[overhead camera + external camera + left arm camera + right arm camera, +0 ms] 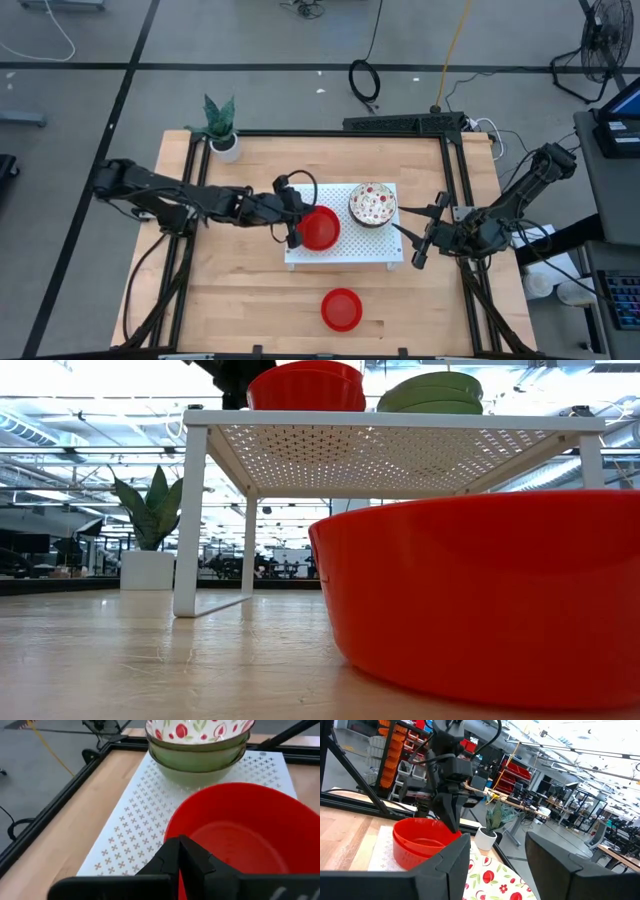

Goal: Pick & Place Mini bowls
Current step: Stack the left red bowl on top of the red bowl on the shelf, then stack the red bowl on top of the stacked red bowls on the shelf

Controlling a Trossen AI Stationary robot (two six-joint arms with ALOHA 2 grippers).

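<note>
The left gripper [296,226] is clamped on the rim of a red mini bowl [321,229] on the white perforated board [300,252] — lower it flat, then let go cleanly. The right gripper [421,236] waits apart by the speckled bowl stack [373,204]; another red bowl [342,309] sits on the table.

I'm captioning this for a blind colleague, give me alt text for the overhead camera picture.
The left gripper grips the rim of a stack of plain red mini bowls on a white perforated rectangular board, beside a stack of red-speckled white bowls. The right gripper waits open at the board's right edge; a lone red bowl sits nearer the table front.
</note>
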